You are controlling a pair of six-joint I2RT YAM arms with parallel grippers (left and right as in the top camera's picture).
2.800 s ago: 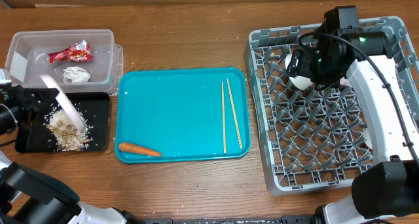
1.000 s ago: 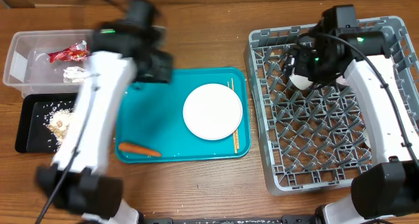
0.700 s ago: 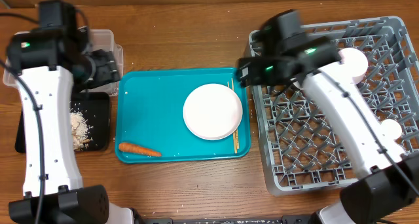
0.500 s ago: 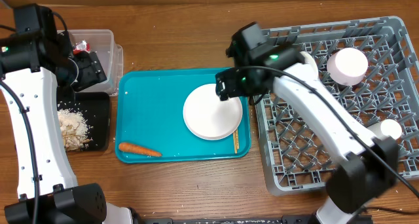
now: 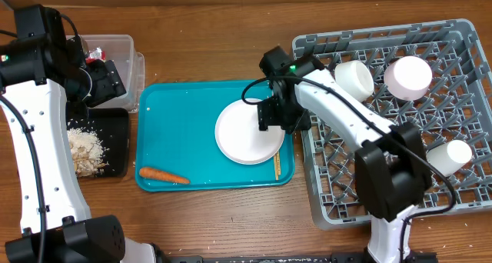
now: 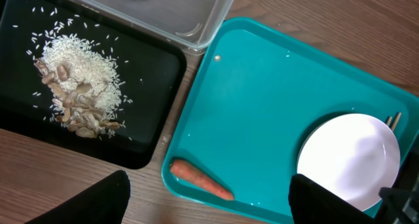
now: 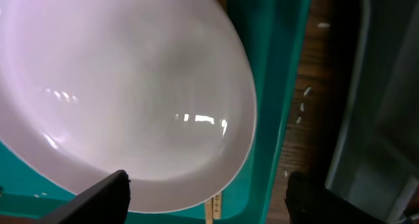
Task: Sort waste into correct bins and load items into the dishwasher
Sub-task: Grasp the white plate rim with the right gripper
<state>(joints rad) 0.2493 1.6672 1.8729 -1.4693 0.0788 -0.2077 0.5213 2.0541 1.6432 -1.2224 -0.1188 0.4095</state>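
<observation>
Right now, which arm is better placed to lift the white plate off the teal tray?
The right. The right gripper, open, hovers over the plate's right edge, beside the dish rack. The left gripper is far off, above the clear tub and black tray.

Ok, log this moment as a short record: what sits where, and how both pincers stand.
large teal tray: round white plate, small orange carrot, thin wooden chopsticks partly under plate
shallow black tray: loose white rice with beige scraps
clear plastic tub: shiny red wrapper
grey plastic dish rack: white bowl, pale-pink bowl, small white cup
left pincer: open, empty
right pincer: open, over the plate's rack-side rim
</observation>
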